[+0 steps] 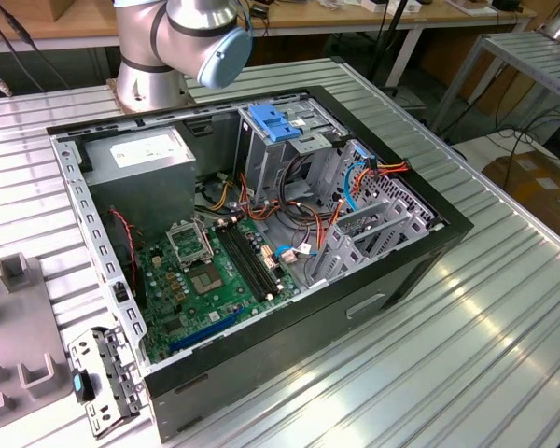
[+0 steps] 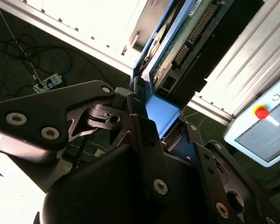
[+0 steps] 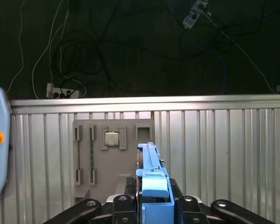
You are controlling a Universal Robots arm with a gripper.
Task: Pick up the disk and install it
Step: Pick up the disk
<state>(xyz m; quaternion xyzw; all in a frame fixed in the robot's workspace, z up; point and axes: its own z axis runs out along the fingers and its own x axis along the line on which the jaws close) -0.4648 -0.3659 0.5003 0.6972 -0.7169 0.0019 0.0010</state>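
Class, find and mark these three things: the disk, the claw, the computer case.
the disk [image 3: 155, 185], first wrist view, on its blue end tab.
the claw [image 3: 154, 200], first wrist view, midway between fingertips.
the computer case [image 1: 289, 350], exterior view, on its black side wall.

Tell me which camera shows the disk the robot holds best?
The second wrist view: it shows the disk broadside, with its green circuit board, connector and blue carrier, clamped in the gripper. The first wrist view sees the disk edge-on, just a blue rail and end tab. The exterior view looks at the computer case.

Both wrist views seemingly against disk [image 3: 154, 186]
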